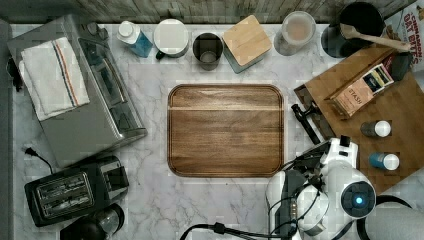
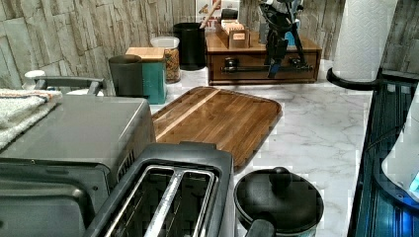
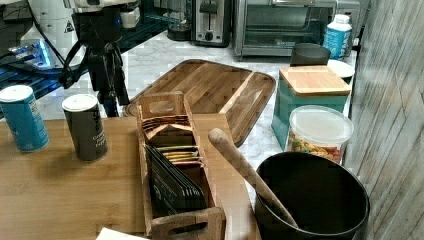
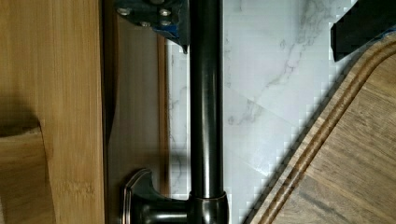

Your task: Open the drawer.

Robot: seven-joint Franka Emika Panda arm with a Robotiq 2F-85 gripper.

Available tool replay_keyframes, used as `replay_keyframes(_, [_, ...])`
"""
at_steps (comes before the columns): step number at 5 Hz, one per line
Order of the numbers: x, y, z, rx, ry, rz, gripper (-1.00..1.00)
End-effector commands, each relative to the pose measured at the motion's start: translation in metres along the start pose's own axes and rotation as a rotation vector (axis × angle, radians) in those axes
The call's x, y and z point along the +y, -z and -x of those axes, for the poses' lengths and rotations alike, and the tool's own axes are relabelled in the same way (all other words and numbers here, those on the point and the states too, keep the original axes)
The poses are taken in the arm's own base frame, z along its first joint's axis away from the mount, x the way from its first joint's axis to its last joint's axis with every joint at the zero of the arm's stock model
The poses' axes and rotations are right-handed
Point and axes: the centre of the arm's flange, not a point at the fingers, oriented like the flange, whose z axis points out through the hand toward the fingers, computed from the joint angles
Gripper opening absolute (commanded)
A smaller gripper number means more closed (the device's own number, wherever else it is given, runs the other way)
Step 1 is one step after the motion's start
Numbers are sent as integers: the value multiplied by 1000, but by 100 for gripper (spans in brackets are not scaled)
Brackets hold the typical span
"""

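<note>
The drawer [image 2: 249,75] is the brown front of a low wooden stand at the back of the left view, and there it looks flush with the stand. Its thin black bar handle [image 2: 252,69] runs across it. In the top view the drawer [image 1: 311,111] and handle [image 1: 306,124] lie at the right, beside the walnut tray. My gripper [image 2: 281,66] hangs at the handle's right half in the left view. The wrist view shows the gripper [image 4: 259,32] open around the handle [image 4: 205,116]: one finger [image 4: 159,18] sits between bar and drawer front [image 4: 135,116], the other [image 4: 364,23] stands well off.
The walnut tray [image 1: 225,130] lies just in front of the drawer. On the stand top [image 1: 400,110] are a tea box [image 1: 357,90] and two small cans [image 1: 376,129]. A paper towel roll [image 2: 363,39] stands near the stand. Toaster oven [image 1: 95,100] and toaster [image 1: 75,190] sit far off.
</note>
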Motion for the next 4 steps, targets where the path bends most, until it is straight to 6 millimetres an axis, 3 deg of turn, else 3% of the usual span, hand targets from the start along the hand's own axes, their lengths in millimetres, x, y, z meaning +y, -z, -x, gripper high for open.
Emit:
replay_keyframes(1, [18,-7,-24,112,72,65,100])
replay_keyframes(3, [11,-34,-38,98,75,11,100])
replay_keyframes(4, [4,-38,-42,88,67,16,100])
